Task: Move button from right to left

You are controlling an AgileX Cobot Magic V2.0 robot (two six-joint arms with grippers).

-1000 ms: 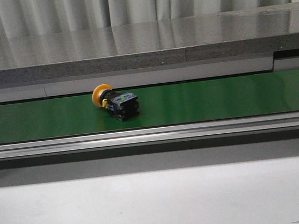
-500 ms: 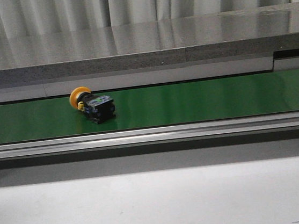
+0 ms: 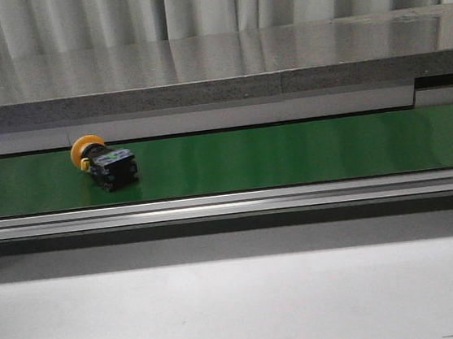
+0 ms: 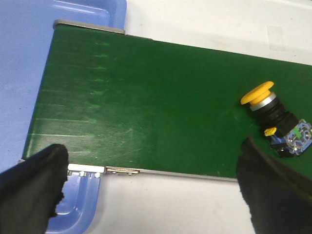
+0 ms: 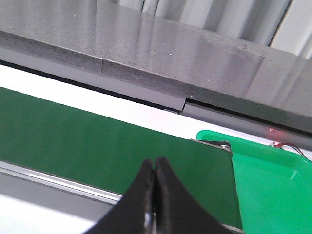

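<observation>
The button (image 3: 103, 162), with a yellow-orange cap and a black body, lies on its side on the green conveyor belt (image 3: 290, 154), at its left part in the front view. It also shows in the left wrist view (image 4: 275, 118), just beyond one finger. My left gripper (image 4: 153, 187) is open and empty, its fingers (image 4: 34, 183) wide apart above the belt's near edge. My right gripper (image 5: 154, 168) is shut and empty over the belt's right end. Neither gripper shows in the front view.
A blue tray (image 4: 24, 73) sits at the belt's left end. A green tray (image 5: 273, 185) sits at the belt's right end. A grey ledge (image 3: 215, 72) runs behind the belt, and a metal rail (image 3: 230, 204) runs along its front.
The button has travelled left along the belt, from near the middle to the left part. No gripper touched it.
</observation>
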